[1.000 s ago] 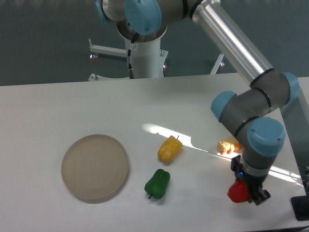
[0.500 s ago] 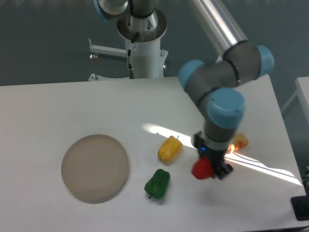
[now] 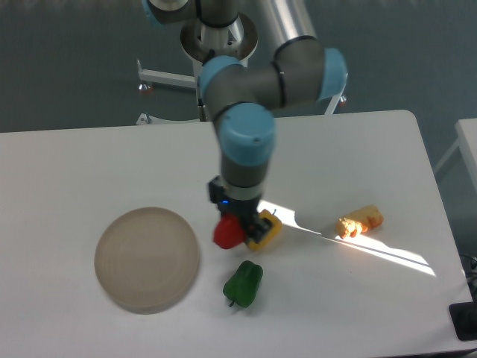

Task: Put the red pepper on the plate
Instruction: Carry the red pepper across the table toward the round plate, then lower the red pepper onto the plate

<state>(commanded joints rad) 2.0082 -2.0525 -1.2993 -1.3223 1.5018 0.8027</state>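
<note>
The arm (image 3: 253, 82) has swung a long way left across the table (image 3: 74, 164) within the last second: from the near right corner, past the middle half a second ago, to a spot now just right of the plate (image 3: 147, 259). The red pepper (image 3: 227, 233) has travelled with it the whole way, so the carry is holding. The pepper hangs under the wrist, between the plate's right rim and the yellow pepper (image 3: 265, 231), and appears raised off the table, though the height is hard to judge from this view.

Judgement: transport is most of the way done. What remains is a short move further left to bring the pepper over the plate, then a lowering and release. The plate itself has not moved and carries nothing.

The gripper (image 3: 237, 227) is clamped on the red pepper; the fingers are mostly lost behind it and against the yellow pepper, so their exact contact points cannot be made out.

Hidden or unclear:
- The yellow pepper is partly covered by the gripper; whether the gripper touches it cannot be told.
- The red pepper's stem is not visible.
- The green pepper (image 3: 244, 283) lies in front, apart from both.
- An orange-tan lump (image 3: 359, 221) at right sits in a glare streak; its identity is uncertain.
</note>
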